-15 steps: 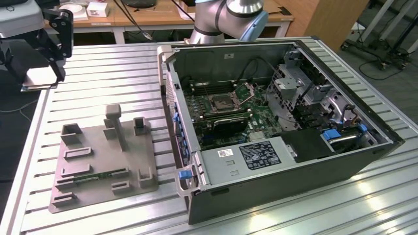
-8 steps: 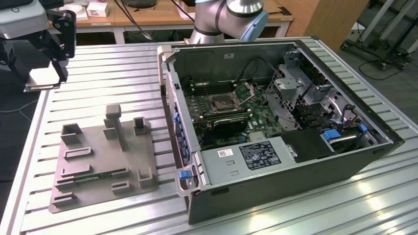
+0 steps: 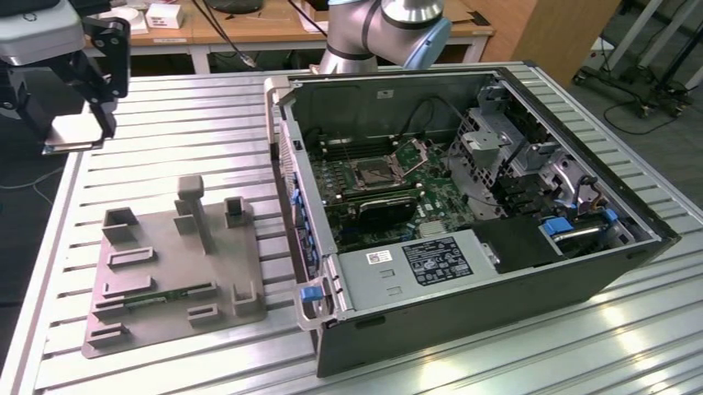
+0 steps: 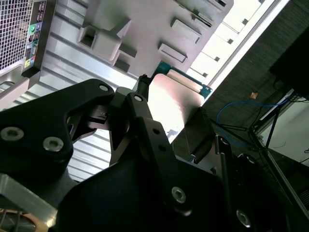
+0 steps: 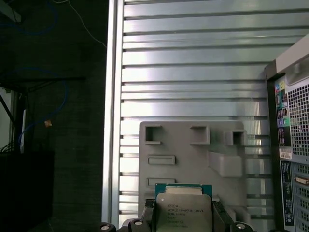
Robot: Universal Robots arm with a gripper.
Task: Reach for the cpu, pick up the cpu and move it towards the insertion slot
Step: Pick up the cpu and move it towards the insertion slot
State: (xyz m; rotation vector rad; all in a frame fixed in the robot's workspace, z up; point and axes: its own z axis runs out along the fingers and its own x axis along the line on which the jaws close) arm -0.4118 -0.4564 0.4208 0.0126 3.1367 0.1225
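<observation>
In the exterior view my gripper (image 3: 79,115) hangs high over the table's far corner on the exterior view's left, shut on the cpu (image 3: 75,133), a flat pale square held between the two black fingers. Both wrist views show the cpu (image 5: 183,210) (image 4: 174,104) with its silver-grey top and green rim, clamped at its two side edges and lifted well above the grey tray (image 5: 188,154). The insertion slot (image 3: 371,173), a dark square framed in silvery metal with its bracket raised, lies inside the open computer case, far off toward the exterior view's right.
The open computer case (image 3: 472,313) lies on the ribbed metal table (image 3: 165,107). The grey plastic tray (image 3: 165,247) with upright posts sits on the exterior view's left; a thin green memory strip (image 3: 165,295) rests in it. A wooden desk (image 3: 253,33) stands behind.
</observation>
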